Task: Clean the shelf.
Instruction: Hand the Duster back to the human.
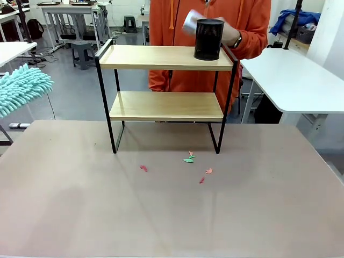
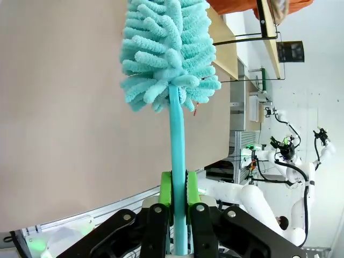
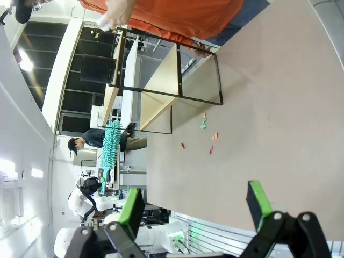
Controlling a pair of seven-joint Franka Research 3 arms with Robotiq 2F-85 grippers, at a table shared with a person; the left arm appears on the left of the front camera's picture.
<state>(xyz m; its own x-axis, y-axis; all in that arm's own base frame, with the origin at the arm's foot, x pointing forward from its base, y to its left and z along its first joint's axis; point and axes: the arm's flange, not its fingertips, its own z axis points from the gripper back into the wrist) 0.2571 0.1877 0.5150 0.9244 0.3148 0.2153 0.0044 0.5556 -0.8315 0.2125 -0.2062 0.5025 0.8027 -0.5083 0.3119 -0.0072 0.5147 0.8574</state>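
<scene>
The shelf (image 1: pixel 161 56) stood far-centre on the table (image 1: pixel 64 204), a black cup (image 1: pixel 208 38) at its top board's right end with a person's hand (image 1: pixel 230 33) at it. The left gripper (image 2: pixel 179 185) clenched the handle of the duster (image 2: pixel 169 59); the right gripper (image 3: pixel 194 199) hung released, empty. A hasty sweep along the top could topple the cup or strike the hand.

The green pads (image 2: pixel 166 188) of your left gripper (image 2: pixel 179 189) look rubbery and matt. Clamped between them, the duster handle (image 2: pixel 177 140) is smooth teal plastic, and beyond it the duster head (image 2: pixel 166 59) is shaggy chenille cloth. Ahead of your right gripper (image 3: pixel 194 204), the tabletop (image 3: pixel 269 134) looks smooth and matt, the scraps (image 3: pixel 203 126) papery. Farther ahead, the shelf (image 3: pixel 161 88) has pale matt wooden boards in thin black metal.
</scene>
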